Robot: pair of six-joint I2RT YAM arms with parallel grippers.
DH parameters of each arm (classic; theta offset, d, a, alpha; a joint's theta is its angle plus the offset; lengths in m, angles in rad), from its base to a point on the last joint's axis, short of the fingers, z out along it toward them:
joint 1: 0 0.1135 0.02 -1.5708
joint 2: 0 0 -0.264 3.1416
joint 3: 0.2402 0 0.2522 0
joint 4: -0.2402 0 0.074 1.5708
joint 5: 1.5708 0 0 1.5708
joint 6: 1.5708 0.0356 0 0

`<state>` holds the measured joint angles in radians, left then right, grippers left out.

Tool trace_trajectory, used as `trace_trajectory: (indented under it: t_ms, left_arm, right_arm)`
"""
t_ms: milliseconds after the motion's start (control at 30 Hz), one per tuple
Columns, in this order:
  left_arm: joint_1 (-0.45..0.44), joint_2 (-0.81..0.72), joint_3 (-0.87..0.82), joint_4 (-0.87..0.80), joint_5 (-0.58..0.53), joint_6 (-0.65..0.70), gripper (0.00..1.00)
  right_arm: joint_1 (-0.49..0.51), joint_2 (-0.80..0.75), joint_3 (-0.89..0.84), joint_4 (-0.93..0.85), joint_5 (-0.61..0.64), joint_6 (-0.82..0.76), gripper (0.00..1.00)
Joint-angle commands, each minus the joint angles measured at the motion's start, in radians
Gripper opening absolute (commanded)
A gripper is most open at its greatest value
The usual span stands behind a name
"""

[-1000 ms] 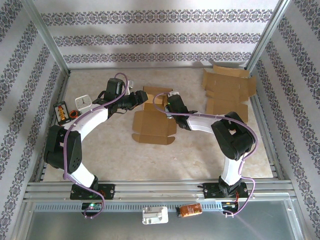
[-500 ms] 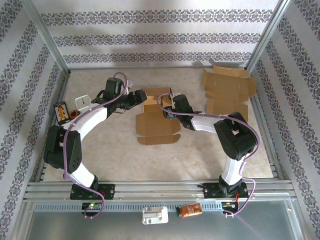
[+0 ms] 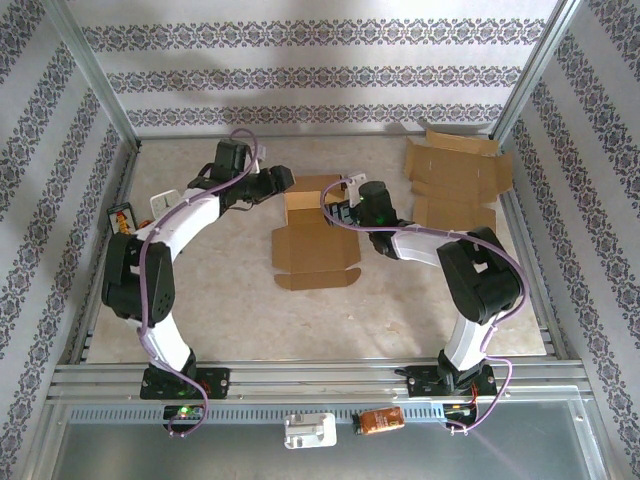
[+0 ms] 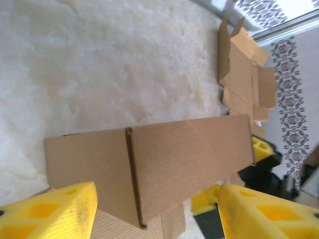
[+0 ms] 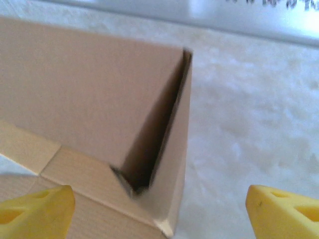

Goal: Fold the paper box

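Cardboard: a brown corrugated paper box, matte, with flat creased panels; its rear wall is raised upright.
Surface: the box is laid mid-table on a beige mottled tabletop.
Axis: its length is run far-to-near, with the flap pointed at the bases.
Left gripper: yellow fingers are spread, nothing clamped; the wall's left end is seen between them.
Right gripper: yellow fingers are spread, unclamped; the right corner is framed between them.

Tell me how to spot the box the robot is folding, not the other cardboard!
Look at the middle of the pale table. The paper box lies there between the left hand and the right hand. Its far end is folded up into walls, while the other cardboard sits alone in the far right corner.
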<state>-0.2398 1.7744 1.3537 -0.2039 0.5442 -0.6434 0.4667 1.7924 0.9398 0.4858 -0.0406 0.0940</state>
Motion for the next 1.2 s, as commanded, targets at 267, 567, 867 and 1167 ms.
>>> trace_trajectory:
  t_ms: [267, 567, 867, 1167]
  left_arm:
    - [0.011, 0.12, 0.148, -0.161, 0.026, 0.034, 0.55]
    - [0.01, 0.125, 0.143, -0.163, 0.052, 0.036, 0.54]
    - [0.008, 0.104, 0.111, -0.127, 0.183, -0.011, 0.53]
    - [-0.019, -0.11, -0.164, -0.062, 0.183, -0.078, 0.53]
  right_arm:
    - [0.009, 0.097, 0.037, 0.18, -0.054, -0.011, 0.73]
    - [0.007, 0.126, 0.105, 0.098, -0.06, -0.005, 0.39]
    - [0.029, 0.114, 0.108, 0.054, -0.061, 0.002, 0.13]
    - [0.202, -0.079, -0.113, 0.002, 0.143, 0.02, 0.08]
